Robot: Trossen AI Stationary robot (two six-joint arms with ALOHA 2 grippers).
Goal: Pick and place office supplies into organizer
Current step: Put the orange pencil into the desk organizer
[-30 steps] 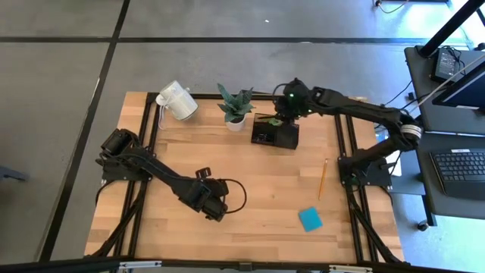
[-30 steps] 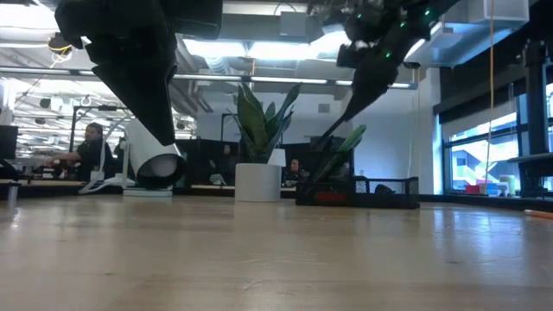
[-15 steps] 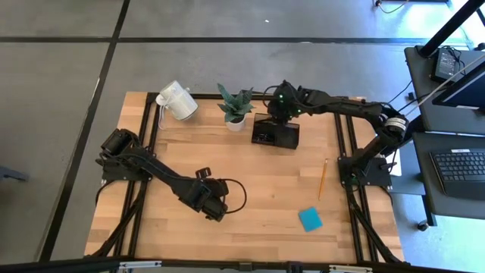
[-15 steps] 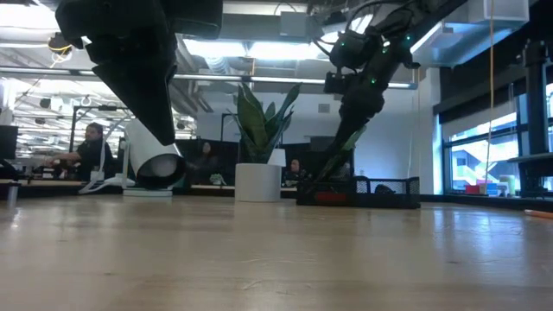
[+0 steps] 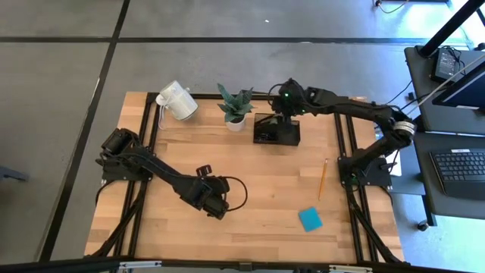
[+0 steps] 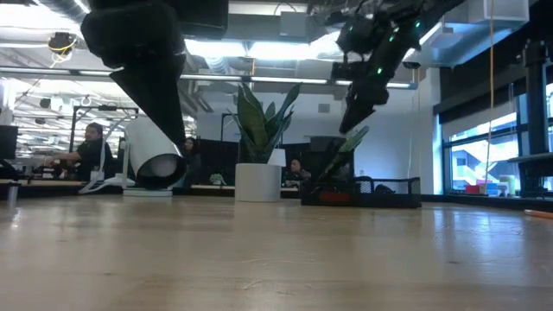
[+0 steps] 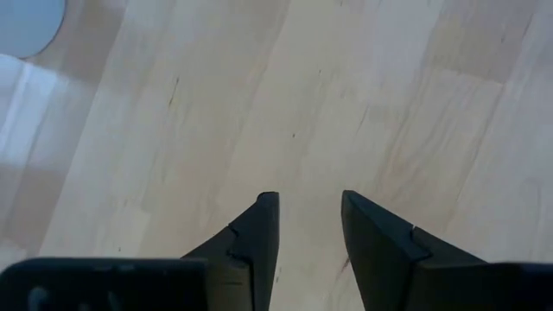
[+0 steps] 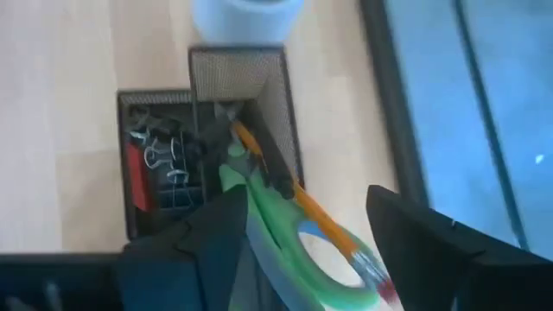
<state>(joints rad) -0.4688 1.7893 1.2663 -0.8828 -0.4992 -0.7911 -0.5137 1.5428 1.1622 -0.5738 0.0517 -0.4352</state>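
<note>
Pale wood planks make up the tabletop (image 5: 250, 189), framed by black rails. At about one o'clock from its middle, near the far edge, stands the organizer (image 5: 276, 132), a low black mesh box with compartments. The right pincer (image 5: 282, 111) hovers just above its far side, fingers spread apart and clamped on nothing. In the right wrist view, green-handled scissors (image 8: 285, 233) and an orange pencil (image 8: 294, 197) stand tilted in the tall compartment, loose between the open fingers (image 8: 432, 250); a small red block (image 8: 136, 177) and what may be metal clips, hard to make out, lie in the low compartment beside it.

A second orange pencil (image 5: 322, 179) lies on the tabletop at three o'clock, and a blue sticky-note pad (image 5: 309, 219) at about four o'clock, well apart from the organizer.

The left pincer (image 5: 216, 202) waits low over bare wood at seven o'clock, its fingers (image 7: 259, 233) apart and empty.

A white desk lamp and a small potted plant (image 5: 236, 106) sit at eleven and twelve o'clock.
</note>
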